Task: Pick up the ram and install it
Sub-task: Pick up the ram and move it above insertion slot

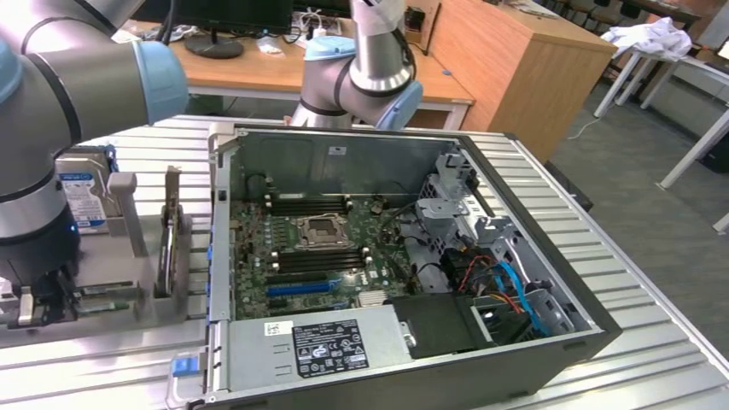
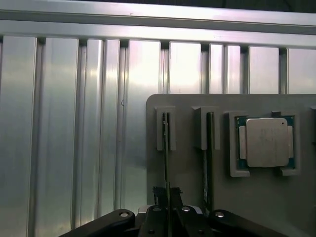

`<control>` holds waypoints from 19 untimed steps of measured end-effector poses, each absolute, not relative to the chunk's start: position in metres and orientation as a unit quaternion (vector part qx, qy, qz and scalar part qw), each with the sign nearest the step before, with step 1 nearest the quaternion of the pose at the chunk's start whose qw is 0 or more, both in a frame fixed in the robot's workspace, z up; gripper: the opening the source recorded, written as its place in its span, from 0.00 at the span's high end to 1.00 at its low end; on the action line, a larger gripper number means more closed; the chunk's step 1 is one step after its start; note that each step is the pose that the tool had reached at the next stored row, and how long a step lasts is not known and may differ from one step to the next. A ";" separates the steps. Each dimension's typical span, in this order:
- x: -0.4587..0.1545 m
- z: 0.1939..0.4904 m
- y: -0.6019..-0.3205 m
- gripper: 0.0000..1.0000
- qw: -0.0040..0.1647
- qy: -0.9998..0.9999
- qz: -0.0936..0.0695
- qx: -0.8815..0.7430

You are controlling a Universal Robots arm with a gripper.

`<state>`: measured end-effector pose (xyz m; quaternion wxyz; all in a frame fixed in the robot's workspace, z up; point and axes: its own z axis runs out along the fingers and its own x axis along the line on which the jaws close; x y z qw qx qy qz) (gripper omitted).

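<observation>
With the hand [image 2: 168, 200] clamped on the middle of the ram [image 2: 166, 148], standing edge-on in its slot of the grey holder [image 2: 187, 173] on the table [image 2: 74, 123], lift straight along the slot guides. Avoid tilting toward the neighbouring stick [image 2: 209, 148], and squeeze evenly.

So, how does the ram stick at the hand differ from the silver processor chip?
The ram stick stands on its edge, long and thin; the processor chip lies flat, square and silver. The hand is closed on the ram stick; the processor chip sits apart, untouched. Both rest in slots of the same grey holder.
</observation>
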<state>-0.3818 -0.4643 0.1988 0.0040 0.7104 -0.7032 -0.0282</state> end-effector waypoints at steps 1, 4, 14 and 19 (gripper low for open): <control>-0.382 0.201 -0.464 0.86 0.004 -0.703 -0.028 0.710; -0.382 0.208 -0.464 0.86 0.004 -0.703 -0.029 0.710; -0.382 0.241 -0.464 0.86 0.005 -0.703 -0.029 0.710; -0.381 0.262 -0.464 0.86 0.006 -0.703 -0.030 0.710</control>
